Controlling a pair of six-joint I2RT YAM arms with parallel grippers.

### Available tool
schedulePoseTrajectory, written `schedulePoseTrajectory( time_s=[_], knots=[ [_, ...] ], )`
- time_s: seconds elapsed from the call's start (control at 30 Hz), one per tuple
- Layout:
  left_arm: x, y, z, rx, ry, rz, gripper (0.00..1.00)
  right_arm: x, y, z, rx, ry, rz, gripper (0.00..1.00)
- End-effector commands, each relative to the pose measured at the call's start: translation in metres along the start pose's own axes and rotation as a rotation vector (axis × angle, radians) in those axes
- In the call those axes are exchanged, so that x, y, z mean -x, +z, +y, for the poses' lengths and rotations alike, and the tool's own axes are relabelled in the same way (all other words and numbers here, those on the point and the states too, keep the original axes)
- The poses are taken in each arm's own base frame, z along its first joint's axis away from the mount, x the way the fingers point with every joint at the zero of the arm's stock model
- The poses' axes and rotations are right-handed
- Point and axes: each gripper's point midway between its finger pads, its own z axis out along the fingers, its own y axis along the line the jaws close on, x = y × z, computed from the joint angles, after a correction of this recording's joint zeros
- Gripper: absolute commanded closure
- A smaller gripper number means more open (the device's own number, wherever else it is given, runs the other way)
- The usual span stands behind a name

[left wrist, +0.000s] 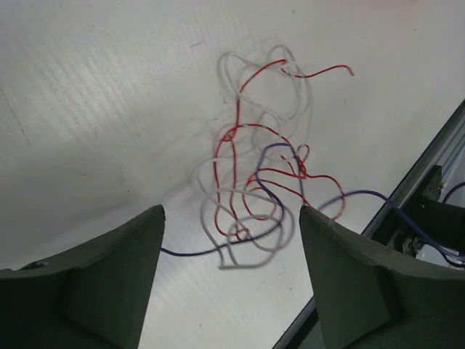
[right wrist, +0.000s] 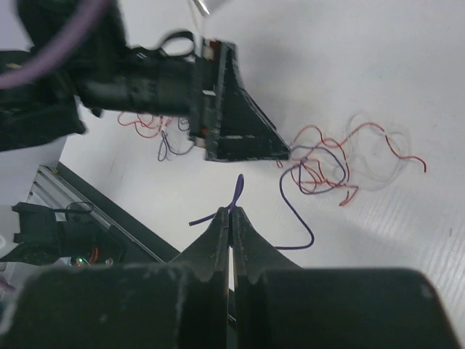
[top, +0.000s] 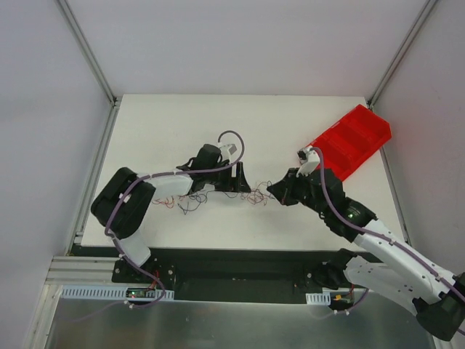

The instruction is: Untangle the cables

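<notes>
A tangle of thin red, whitish and purple cables [top: 259, 198] lies on the white table between my two grippers. In the left wrist view the tangle [left wrist: 258, 174] lies just ahead of my left gripper [left wrist: 231, 212], which is open and empty, its jaws wide apart above the table. My right gripper [right wrist: 231, 211] is shut on a purple cable [right wrist: 237, 187], whose free end sticks out to the left while the rest loops back to the tangle [right wrist: 327, 163]. In the top view the left gripper [top: 243, 182] and right gripper [top: 272, 190] face each other closely.
A second small bunch of red and purple wires [top: 190, 201] lies under the left arm, and it also shows in the right wrist view [right wrist: 152, 129]. A red bin [top: 352, 139] sits at the back right. The table's near edge and black rail [left wrist: 429, 203] are close.
</notes>
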Motion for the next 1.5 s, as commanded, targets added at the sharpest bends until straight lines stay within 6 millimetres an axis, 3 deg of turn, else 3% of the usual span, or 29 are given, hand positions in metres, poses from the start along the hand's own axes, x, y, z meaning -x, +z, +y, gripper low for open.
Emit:
schedulePoseTrajectory(
  time_s=[0.0, 0.13, 0.3, 0.53, 0.73, 0.97, 1.17, 1.37, 1.47],
  knots=[
    [0.000, 0.021, 0.004, -0.023, -0.053, 0.029, 0.31, 0.057, -0.028, 0.033, 0.051, -0.051, -0.094, 1.00],
    [-0.013, 0.028, 0.026, 0.059, -0.096, 0.058, 0.51, 0.114, -0.060, 0.067, 0.089, -0.128, -0.195, 1.00],
    [-0.016, 0.013, 0.045, 0.156, -0.067, 0.033, 0.69, 0.187, -0.101, 0.092, 0.038, -0.239, -0.335, 1.00],
    [-0.016, -0.021, 0.091, 0.302, -0.108, -0.023, 0.80, 0.278, -0.172, 0.137, 0.054, -0.345, -0.567, 1.00],
    [-0.011, -0.050, 0.122, 0.375, -0.200, -0.090, 0.83, 0.334, -0.208, 0.169, 0.078, -0.387, -0.727, 1.00],
    [0.000, -0.079, 0.143, 0.501, -0.249, -0.158, 0.75, 0.375, -0.234, 0.204, 0.164, -0.395, -0.867, 1.00],
    [0.001, -0.097, 0.163, 0.577, -0.356, -0.204, 0.65, 0.403, -0.281, 0.224, 0.229, -0.382, -1.054, 1.00],
    [0.011, -0.117, 0.178, 0.628, -0.420, -0.260, 0.55, 0.418, -0.319, 0.237, 0.280, -0.378, -1.182, 1.00],
    [0.017, -0.125, 0.181, 0.641, -0.436, -0.290, 0.54, 0.417, -0.315, 0.237, 0.281, -0.390, -1.178, 1.00]
  ],
)
